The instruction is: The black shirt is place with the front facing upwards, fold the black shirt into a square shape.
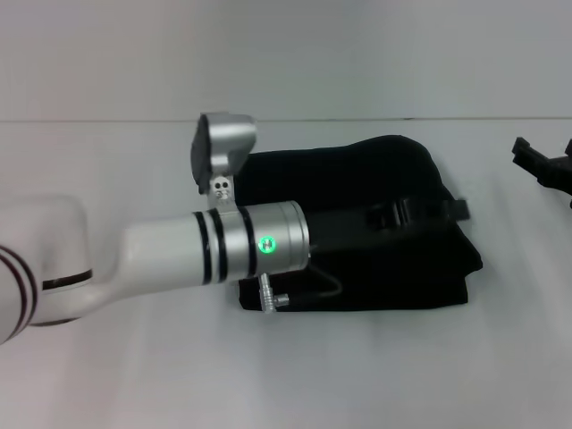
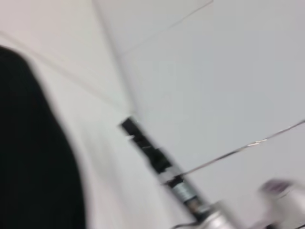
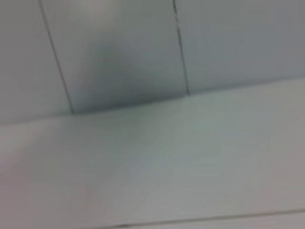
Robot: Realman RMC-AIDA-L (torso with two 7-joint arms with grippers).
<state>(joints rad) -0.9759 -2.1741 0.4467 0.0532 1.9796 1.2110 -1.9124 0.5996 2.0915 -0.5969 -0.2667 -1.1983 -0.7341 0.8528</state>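
The black shirt [image 1: 375, 179] lies in a compact folded bundle on the white table [image 1: 134, 375], right of centre in the head view. No print shows on it. My left arm reaches across from the left, and its gripper [image 1: 427, 213] sits well above the shirt's right part, dark against the dark cloth. My right gripper [image 1: 543, 165] hangs at the far right edge, apart from the shirt. The left wrist view shows the shirt [image 2: 33, 157] as a black mass, with the right gripper [image 2: 151, 151] farther off.
The left arm's silver wrist [image 1: 268, 243] and a small cable [image 1: 308, 288] cover the shirt's left part. The table meets a pale wall [image 1: 286, 54] behind. The right wrist view shows only the table [image 3: 167, 171] and wall.
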